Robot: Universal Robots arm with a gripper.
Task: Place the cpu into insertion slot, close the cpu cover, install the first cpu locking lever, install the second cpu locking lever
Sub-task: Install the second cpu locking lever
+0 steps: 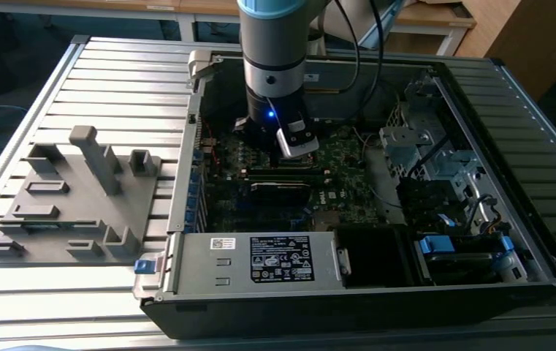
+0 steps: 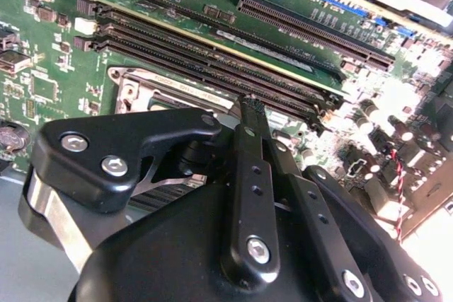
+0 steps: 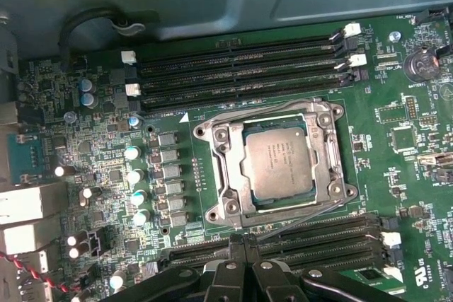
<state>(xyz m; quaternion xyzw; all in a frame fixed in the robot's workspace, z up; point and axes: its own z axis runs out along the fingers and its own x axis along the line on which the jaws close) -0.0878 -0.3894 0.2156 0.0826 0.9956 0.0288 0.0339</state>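
Overall, the exterior view showed 1 grey fixture plate [image 1: 73, 197] on the slatted table [image 1: 112, 80] at that view's left, carrying several upright blocks whose shapes were hard to separate. To its right lay 1 open computer case [image 1: 511, 183], with the arm [image 1: 275, 66] reaching down into it over the motherboard [image 1: 332, 157]; the arm's body hid the socket area in that view, and the case's near corner lay inside the frame.

In the first wrist view, 1 cpu [image 3: 277, 162] lay flat inside the socket, its dull metal top fully exposed. The cpu cover [image 3: 223, 167] lay down around it as a silver frame, the chip showing through its window. Thin wire levers ran along 2 sides of the frame; whether they were latched could not be made out. 4 memory slots [image 3: 241, 68] sat on one side of the socket, and further slots on the opposite side were partly hidden behind the gripper [image 3: 244, 245].

In the second wrist view, the gripper [image 2: 249, 107] blocked most of the socket, leaving 1 corner of the cpu cover [image 2: 131, 90] visible. Its fingertips stood together with no gap and nothing between them, poised near the socket's edge beside the memory slots [image 2: 212, 61].
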